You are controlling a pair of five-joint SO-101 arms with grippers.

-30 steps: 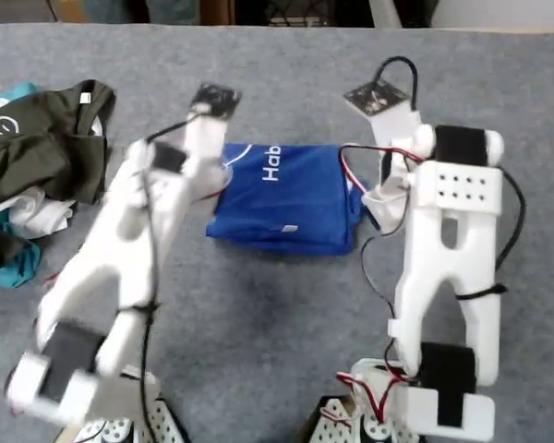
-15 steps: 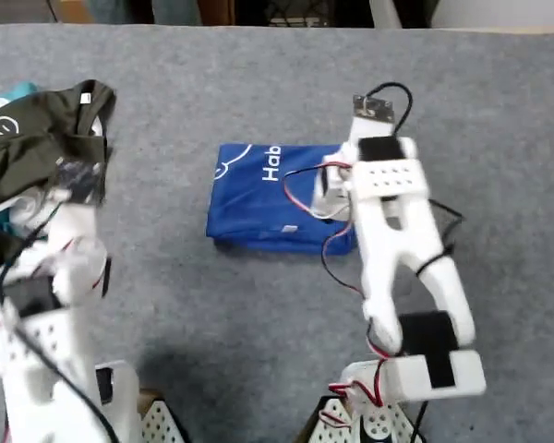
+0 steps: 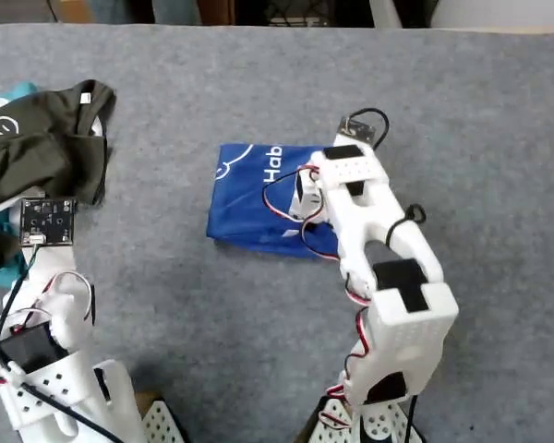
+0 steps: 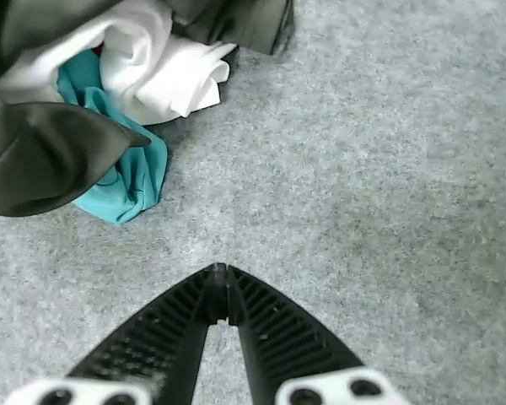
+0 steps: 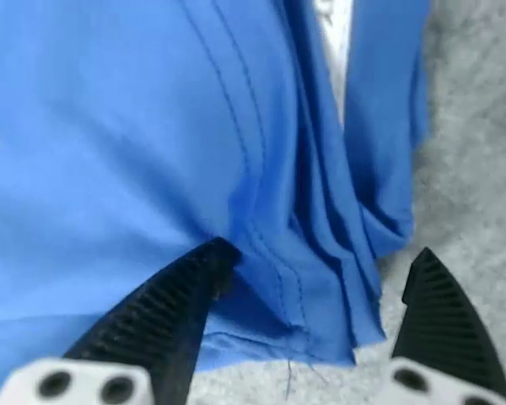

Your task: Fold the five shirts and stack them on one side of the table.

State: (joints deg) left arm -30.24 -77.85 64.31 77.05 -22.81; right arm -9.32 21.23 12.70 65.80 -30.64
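A folded blue shirt [image 3: 258, 198] with white print lies in the middle of the grey table. My right gripper [image 5: 320, 266] is open right over the shirt's [image 5: 152, 143] folded edge, one finger on the fabric and the other past its corner over the table. My right arm [image 3: 365, 217] covers the shirt's right part in the high view. A heap of unfolded shirts [image 3: 37, 157], dark olive, white and teal, lies at the table's left edge. My left gripper [image 4: 220, 297] is shut and empty above bare table, a short way from the heap's teal and white cloth [image 4: 126, 110].
The grey felt table [image 3: 480, 138] stretches bare to the right of the blue shirt and along the back. The arm bases [image 3: 129, 415] stand at the front edge. Dark furniture legs show beyond the far edge.
My left arm has swung from beside the blue shirt back to the front left, near the heap. My right arm has moved left and down onto the blue shirt's right edge.
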